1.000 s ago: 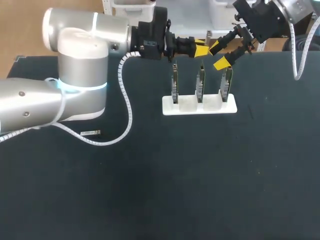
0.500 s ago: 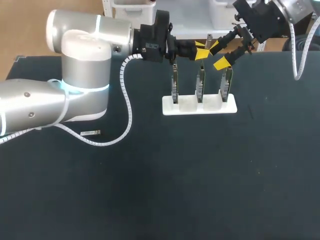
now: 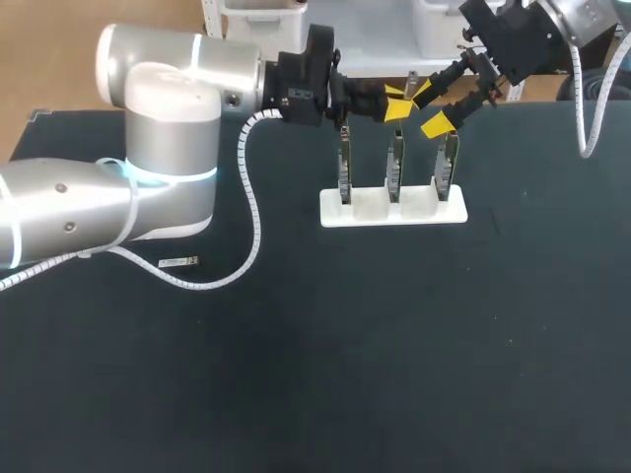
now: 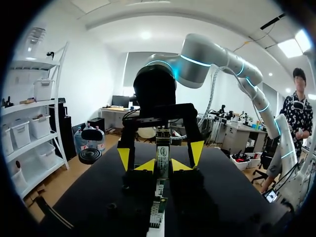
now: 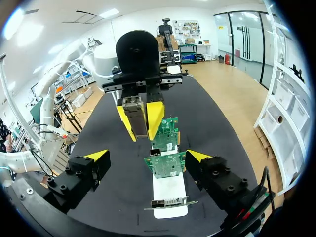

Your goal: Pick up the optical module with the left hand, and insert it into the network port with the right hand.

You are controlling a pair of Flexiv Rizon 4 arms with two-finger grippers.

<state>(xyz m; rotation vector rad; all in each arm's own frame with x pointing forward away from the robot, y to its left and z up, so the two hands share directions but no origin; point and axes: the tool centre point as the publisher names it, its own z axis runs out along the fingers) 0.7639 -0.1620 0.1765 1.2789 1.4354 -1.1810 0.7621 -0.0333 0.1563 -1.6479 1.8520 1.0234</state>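
The slim, silvery metal optical module was held in the air, off the black surface. It hung over the row of three upright green circuit cards slotted into a flat white stand. The left gripper was clamped on it, its yellow-tipped fingers pressed against two opposite sides. The right gripper was set just beyond, facing the left one. Its fingers were spread wide and nothing was touched by them.

The step in hand was judged to be the handover. To be done well, the right fingers should be brought around whatever part of the module is left free by the left fingers. They should be squared to its sides and closed fully before the left grip is released. No twist should be given to the module, so that it is kept true for insertion.

The module's long axis appeared near upright, with one end turned down toward the cards. Which end carried the connector could not be made out.
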